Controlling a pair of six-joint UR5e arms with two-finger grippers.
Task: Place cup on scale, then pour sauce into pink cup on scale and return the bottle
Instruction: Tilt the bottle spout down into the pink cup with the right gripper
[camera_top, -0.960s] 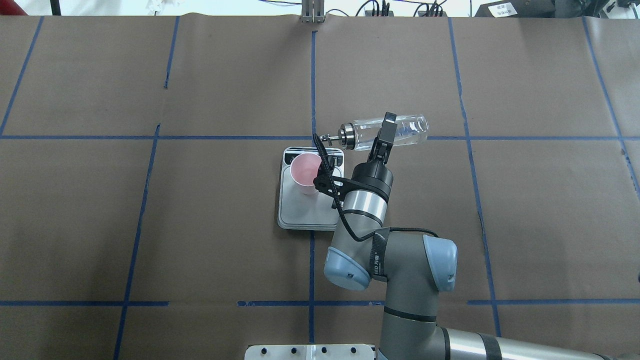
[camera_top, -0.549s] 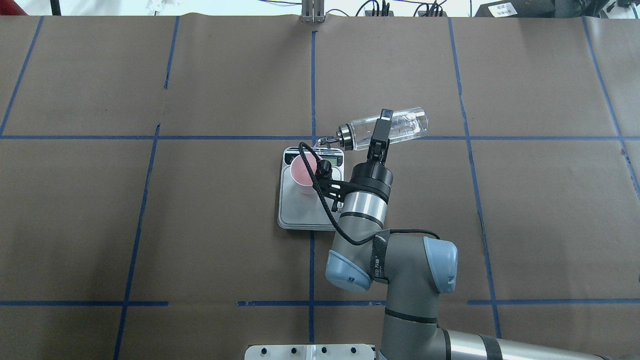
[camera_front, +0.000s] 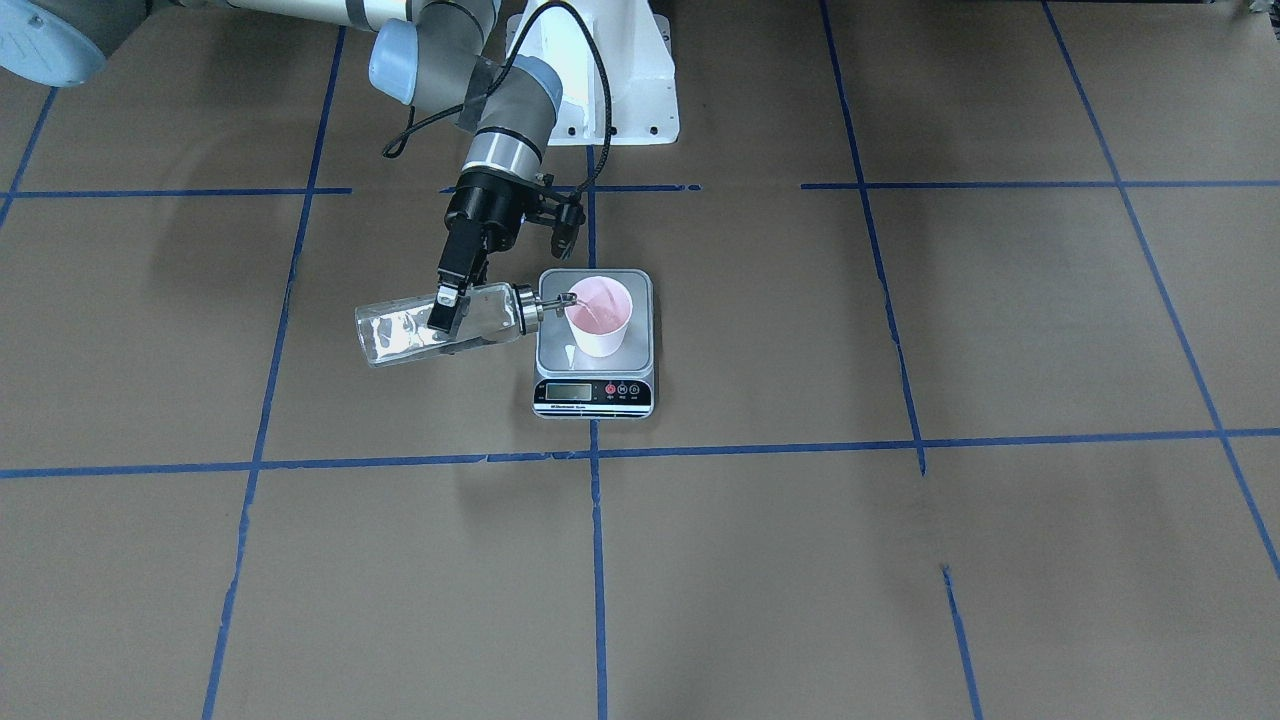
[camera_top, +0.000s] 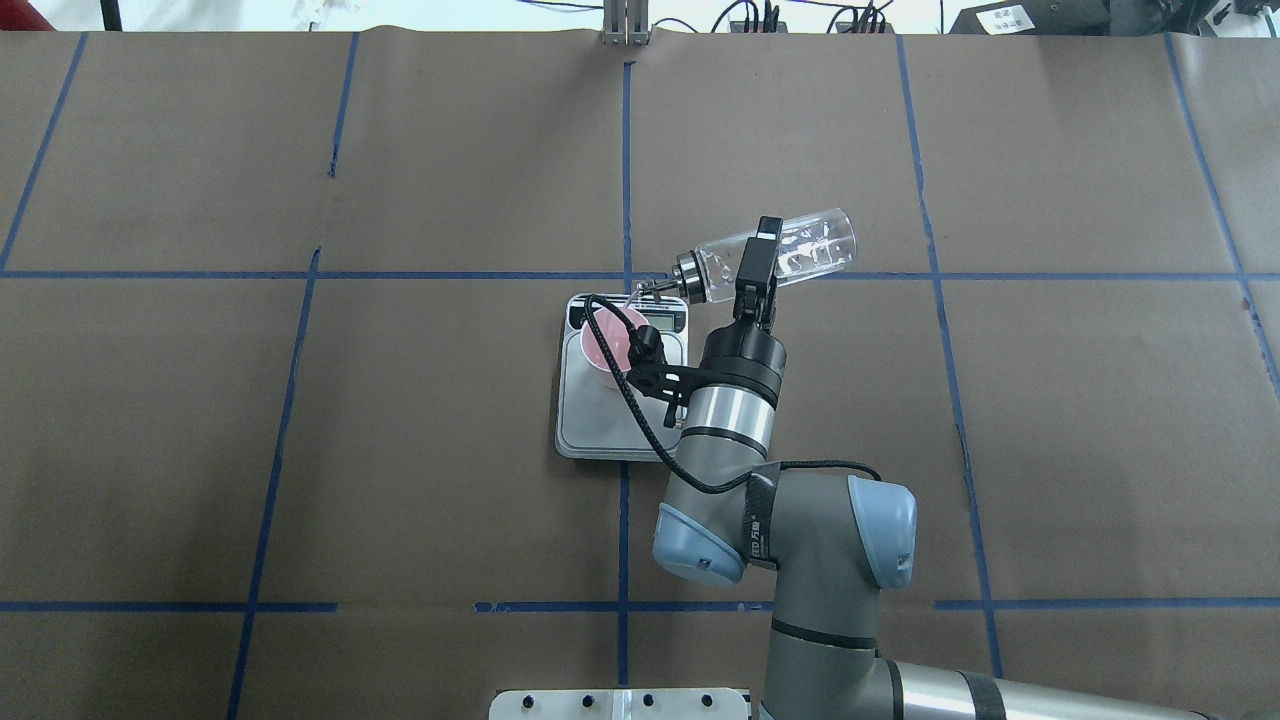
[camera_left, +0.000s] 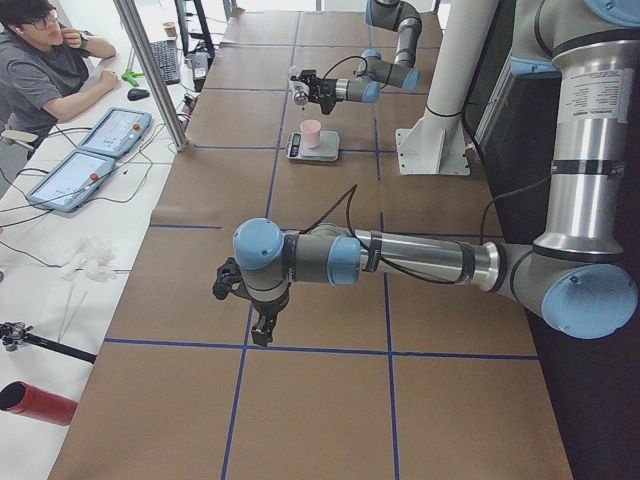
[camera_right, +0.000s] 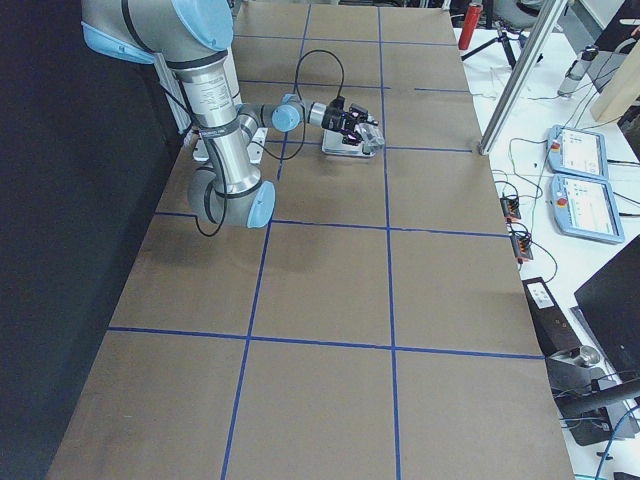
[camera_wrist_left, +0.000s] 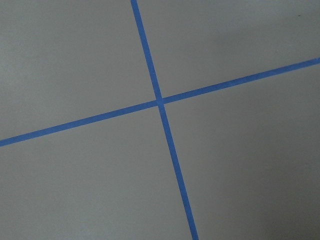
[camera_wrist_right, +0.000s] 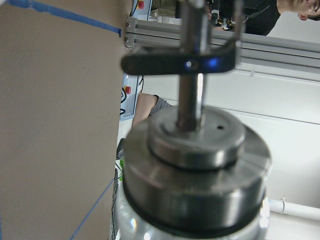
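Note:
The pink cup (camera_front: 598, 318) stands upright on the scale (camera_front: 594, 392), near its display end; both also show in the overhead view, cup (camera_top: 608, 340) and scale (camera_top: 610, 425). My right gripper (camera_front: 445, 308) is shut on the middle of the clear glass bottle (camera_front: 400, 335), which is tipped almost flat. Its silver spout (camera_front: 560, 299) reaches over the cup's rim. Clear liquid glints inside the bottle (camera_top: 805, 245). The right wrist view is filled by the metal cap (camera_wrist_right: 195, 170). My left gripper (camera_left: 262, 328) hangs over bare table far from the scale; I cannot tell whether it is open.
Brown paper with blue tape lines (camera_wrist_left: 160, 102) covers the table. A white robot base plate (camera_front: 600, 90) lies behind the scale. An operator (camera_left: 45, 60) sits at a side desk with tablets (camera_left: 85, 160).
The bottle has tipped further: its base rose and swung away while the spout dropped closer over the cup. The right wrist rotated a little. Cup and scale have not moved.

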